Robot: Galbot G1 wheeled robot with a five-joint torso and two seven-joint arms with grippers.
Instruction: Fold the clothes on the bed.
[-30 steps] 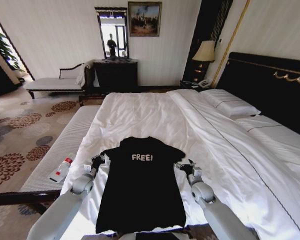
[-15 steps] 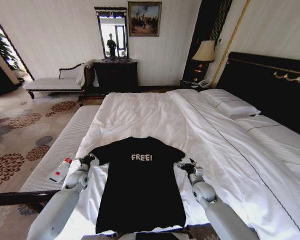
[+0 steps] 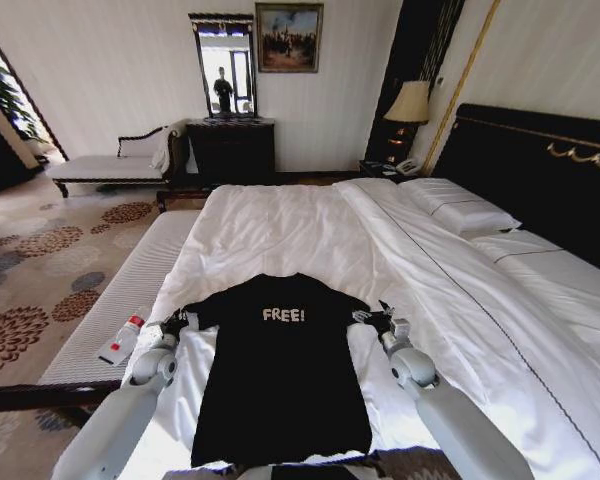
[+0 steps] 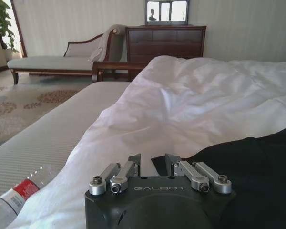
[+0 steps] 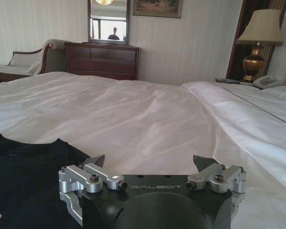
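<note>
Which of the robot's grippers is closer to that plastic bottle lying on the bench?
The left gripper: it sits at the T-shirt's sleeve, just across the bed edge from the bottle. The right gripper is beyond the shirt.

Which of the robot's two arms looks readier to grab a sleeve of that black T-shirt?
Probably the right. The left gripper sits with narrowly parted fingers right at the sleeve edge of the black FREE! T-shirt, while the right gripper is wide open over the bed's white sheet beside the shirt.
</note>
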